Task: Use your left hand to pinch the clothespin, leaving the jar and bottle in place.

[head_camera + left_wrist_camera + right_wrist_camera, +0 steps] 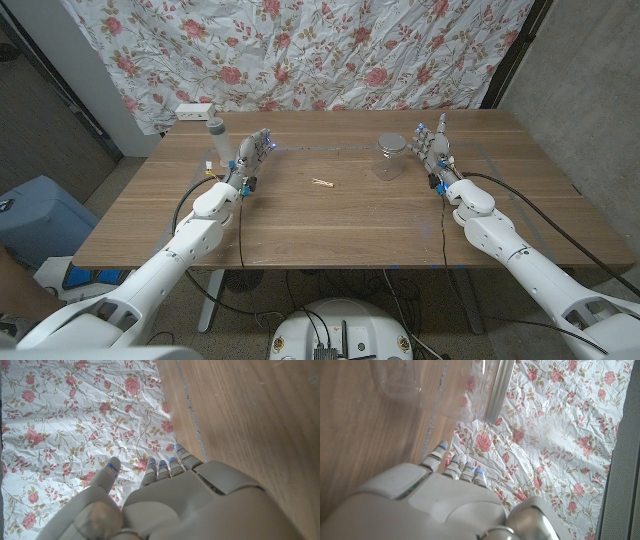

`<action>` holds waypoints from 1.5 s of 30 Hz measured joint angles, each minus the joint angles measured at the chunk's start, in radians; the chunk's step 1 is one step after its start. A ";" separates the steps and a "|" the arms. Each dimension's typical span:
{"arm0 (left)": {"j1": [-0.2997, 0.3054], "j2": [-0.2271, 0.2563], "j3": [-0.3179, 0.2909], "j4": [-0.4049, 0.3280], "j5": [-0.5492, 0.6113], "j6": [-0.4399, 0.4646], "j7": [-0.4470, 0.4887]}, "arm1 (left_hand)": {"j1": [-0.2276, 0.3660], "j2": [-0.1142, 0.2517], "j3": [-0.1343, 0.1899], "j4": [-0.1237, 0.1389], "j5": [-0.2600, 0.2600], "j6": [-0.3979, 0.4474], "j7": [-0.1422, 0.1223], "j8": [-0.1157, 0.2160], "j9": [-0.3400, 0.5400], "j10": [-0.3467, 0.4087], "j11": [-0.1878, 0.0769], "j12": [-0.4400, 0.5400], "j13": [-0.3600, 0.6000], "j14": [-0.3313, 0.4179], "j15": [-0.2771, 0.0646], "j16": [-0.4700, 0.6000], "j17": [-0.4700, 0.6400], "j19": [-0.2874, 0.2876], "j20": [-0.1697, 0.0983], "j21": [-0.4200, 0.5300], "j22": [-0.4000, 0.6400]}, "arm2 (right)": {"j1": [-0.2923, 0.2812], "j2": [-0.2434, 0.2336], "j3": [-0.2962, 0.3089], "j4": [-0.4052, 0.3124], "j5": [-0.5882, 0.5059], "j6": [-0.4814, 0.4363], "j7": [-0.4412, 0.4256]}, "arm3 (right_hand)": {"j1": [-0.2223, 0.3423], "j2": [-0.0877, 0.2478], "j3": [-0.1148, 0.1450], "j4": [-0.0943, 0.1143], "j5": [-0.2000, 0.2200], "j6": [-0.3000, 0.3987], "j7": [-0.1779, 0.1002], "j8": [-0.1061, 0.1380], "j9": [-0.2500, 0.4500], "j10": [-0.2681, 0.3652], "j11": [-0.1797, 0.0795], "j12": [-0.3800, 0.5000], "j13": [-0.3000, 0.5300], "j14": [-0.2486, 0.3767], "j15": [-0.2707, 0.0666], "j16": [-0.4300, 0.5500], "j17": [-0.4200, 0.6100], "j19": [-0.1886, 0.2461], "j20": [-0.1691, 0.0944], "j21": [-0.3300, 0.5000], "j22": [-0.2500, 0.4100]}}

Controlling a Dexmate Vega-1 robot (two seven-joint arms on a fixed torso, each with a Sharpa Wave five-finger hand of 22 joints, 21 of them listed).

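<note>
The small pale wooden clothespin [322,182] lies untouched near the middle of the brown wooden surface [330,225], between the two arms and well apart from both. No part of the task appears done: the left hand [250,158] stands to the left of the clothespin, fingers apart and holding nothing. Still to do, in my judgement: the reach to the right, the pinch itself. The clear glass jar [388,158] stands upright to the right of the clothespin, just beside the right hand [434,150], which also holds nothing, its fingers extended. The clear plastic bottle with a grey cap [217,140] stands upright at the far left, close behind the left hand; a reach should clear it.

The surface is wood-grained. A white box [193,111] sits at its far left corner. A crumpled floral cloth [300,50] hangs behind; a grey wall [590,90] is at right, a blue container [35,215] on the floor at left.
</note>
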 measured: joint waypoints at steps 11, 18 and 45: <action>-0.010 0.012 0.005 0.006 0.020 -0.006 -0.002 | 0.018 0.009 0.008 -0.034 0.000 0.018 -0.008 0.003 0.000 0.014 -0.014 0.000 0.000 0.011 -0.011 0.000 0.000 0.009 -0.009 0.000 -0.003 | 0.000 0.000 0.000 0.000 0.000 0.000 0.001 | 0.000 0.000 0.000 0.000 0.000 0.000 0.000 0.000 0.000 0.000 0.000 0.000 0.000 0.000 0.000 0.000 0.000 0.000 0.000 0.000 0.000; -0.003 0.026 0.009 -0.020 0.044 -0.006 0.014 | 0.049 0.022 0.014 -0.096 0.004 0.045 -0.024 0.011 0.000 0.040 -0.029 0.000 0.000 0.027 -0.027 0.000 0.000 0.018 -0.018 0.000 -0.003 | 0.000 0.000 0.000 0.000 0.000 0.000 0.001 | 0.000 0.000 0.000 0.000 0.000 0.000 0.000 0.000 0.000 0.000 0.000 0.000 0.000 0.000 0.000 0.000 0.000 0.000 0.000 0.000 0.000; 0.015 0.125 0.076 -0.154 0.374 0.006 0.185 | 0.159 0.027 0.024 -0.202 0.011 0.134 -0.042 0.022 0.000 0.106 -0.059 0.007 0.000 0.069 -0.050 0.004 0.000 0.050 -0.025 0.000 -0.003 | 0.000 0.000 0.000 0.001 0.000 0.000 0.000 | 0.000 0.000 0.000 0.000 0.000 0.000 0.000 0.000 0.000 0.000 0.000 0.000 0.000 0.000 0.000 0.000 0.000 0.000 0.000 0.000 0.000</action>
